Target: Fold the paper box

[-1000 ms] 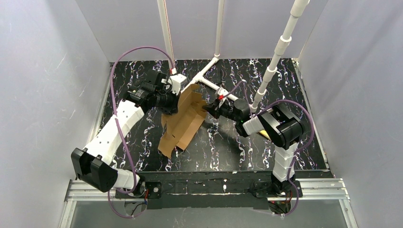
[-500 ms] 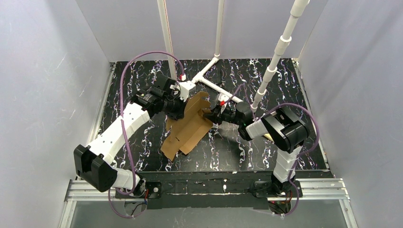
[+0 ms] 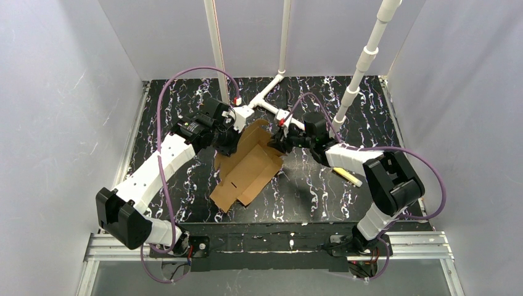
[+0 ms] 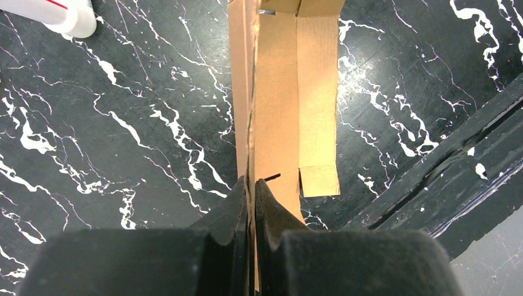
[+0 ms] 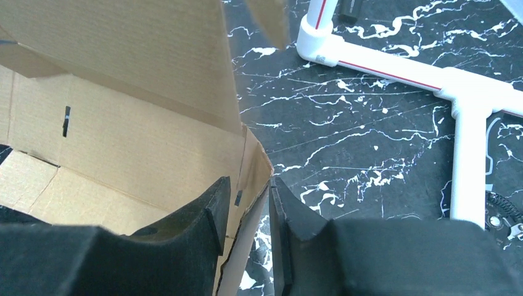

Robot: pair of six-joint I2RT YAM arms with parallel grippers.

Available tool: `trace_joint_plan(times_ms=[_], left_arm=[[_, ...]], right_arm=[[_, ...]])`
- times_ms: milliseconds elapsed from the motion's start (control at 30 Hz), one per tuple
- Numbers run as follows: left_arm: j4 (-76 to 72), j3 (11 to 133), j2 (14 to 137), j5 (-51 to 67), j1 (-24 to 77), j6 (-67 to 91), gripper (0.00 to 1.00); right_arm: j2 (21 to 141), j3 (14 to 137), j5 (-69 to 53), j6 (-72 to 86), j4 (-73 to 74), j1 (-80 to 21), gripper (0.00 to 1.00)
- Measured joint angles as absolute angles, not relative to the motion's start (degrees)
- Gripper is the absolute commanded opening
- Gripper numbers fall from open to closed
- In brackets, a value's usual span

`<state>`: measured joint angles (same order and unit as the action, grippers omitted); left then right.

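1. Worktop (image 3: 382, 123): black, white-veined slab that carries everything below.

2. Pipe frame (image 3: 271, 105): white tubing lying on the worktop from centre toward 12 o'clock, with uprights rising from it.

3. Paper box (image 3: 250, 166): plain brown corrugated sheet, partly raised, just left of the worktop's centre. Its base panel lies flat and runs toward 7 o'clock. The side panels stand up at its 10 o'clock and 2 o'clock edges. Slots and tabs are visible.
   - Handling, as judged: light, and stiff across each panel but willing to hinge along its scored creases. It is likely to spring back or skid on the smooth slab if released, and hard pinching would crush it.
   - Best hold: panel edges close to a crease, clear of the slots.

4. Left end effector (image 4: 251, 185): at the box's 10 o'clock edge, clamped tight on the upright panel's edge, with no gap showing between the fingers.

5. Right end effector (image 5: 248, 185): at the box's 2 o'clock corner, jaws parted. A flap edge stands between the fingers, which straddle it without pinching it.

6. Yellow item (image 3: 349, 177): small, at 4 o'clock beside the right arm; I cannot tell what it is.
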<state>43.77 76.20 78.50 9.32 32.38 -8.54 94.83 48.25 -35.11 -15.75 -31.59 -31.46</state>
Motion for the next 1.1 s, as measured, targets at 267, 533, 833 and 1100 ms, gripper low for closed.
trace_joint_plan(times_ms=[267, 533, 833, 1100], left_arm=[[43.9, 76.2, 78.0, 9.0, 32.4, -8.6, 0.00], [44.5, 76.2, 77.5, 9.0, 32.4, -8.8, 0.00], [47.5, 81.0, 77.5, 8.1, 32.4, -10.2, 0.00], [50.0, 83.4, 76.3, 6.7, 32.4, -12.0, 0.00]], right_arm=[[94.4, 55.2, -32.9, -21.3, -14.5, -31.5, 0.30], [94.4, 56.3, -31.2, -23.2, -7.9, -31.5, 0.01], [96.1, 57.5, -31.8, -15.8, -16.7, -31.6, 0.01], [106.5, 52.5, -31.5, -1.3, -53.4, -32.1, 0.01]])
